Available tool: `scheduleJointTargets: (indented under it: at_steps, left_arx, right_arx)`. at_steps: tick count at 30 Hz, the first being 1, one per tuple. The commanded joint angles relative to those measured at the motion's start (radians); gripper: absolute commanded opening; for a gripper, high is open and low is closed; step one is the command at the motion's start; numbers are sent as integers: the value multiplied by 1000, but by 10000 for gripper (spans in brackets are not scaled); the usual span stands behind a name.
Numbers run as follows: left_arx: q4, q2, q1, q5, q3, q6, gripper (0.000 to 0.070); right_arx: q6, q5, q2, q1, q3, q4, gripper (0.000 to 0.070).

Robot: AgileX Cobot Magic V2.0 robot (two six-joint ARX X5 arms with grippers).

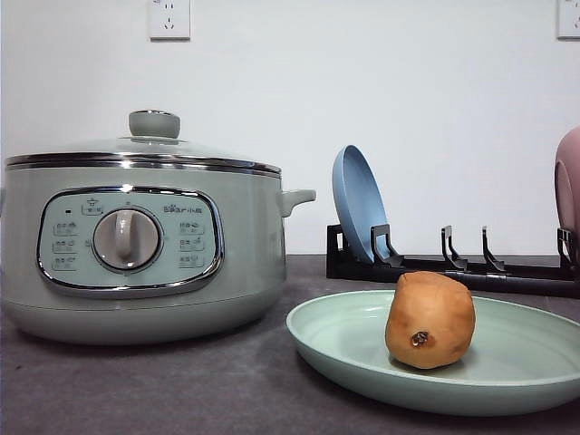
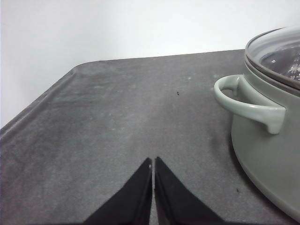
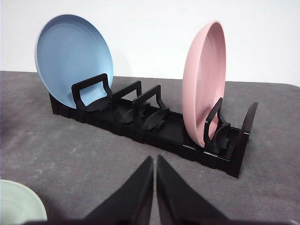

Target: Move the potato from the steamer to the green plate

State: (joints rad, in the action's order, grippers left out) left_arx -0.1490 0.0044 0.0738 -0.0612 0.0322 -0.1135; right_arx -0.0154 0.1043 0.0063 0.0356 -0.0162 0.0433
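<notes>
On the dark grey felt-like table [image 1: 181,381], the large round pale grey-green electric steamer [image 1: 136,254] stands with its chrome rim, central dial and button panel facing the front camera and its knobbed glass lid [image 1: 145,140] seated on top. Just beside the steamer, on the side of its protruding side handle [image 1: 297,198], lies the wide shallow pale mint-green plate [image 1: 507,390] with a raised rim, flat on the table. Behind the steamer's handle side, toward the white wall [image 1: 408,91], a black slotted dish rack [image 3: 154,126] holds a round blue plate [image 3: 70,56] upright at the end nearer the steamer and a round pink plate [image 3: 206,79] upright at the far end, with bare slots between them. The oval orange-brown potato [image 1: 430,319] rests on the green plate, away from the steamer and touching only the plate, with a small dark spot low on the side facing the front camera.

The left gripper [image 2: 153,161] hangs over bare table beside the steamer's other side handle [image 2: 248,105], its black fingers pressed together with nothing between them. The right gripper [image 3: 154,159] faces the dish rack, fingers likewise together and holding nothing.
</notes>
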Motion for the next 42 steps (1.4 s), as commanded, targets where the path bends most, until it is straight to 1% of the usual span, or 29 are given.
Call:
scheduleJointTargets:
  at_steps: [1, 42]
  left_arx:
    - [12, -2, 2, -3, -21, 2, 0]
    - [12, -1, 2, -3, -21, 2, 0]
  right_arx:
    - [-10, -1, -3, 0, 4, -10, 0]
    - [-10, -1, -3, 0, 4, -10, 0]
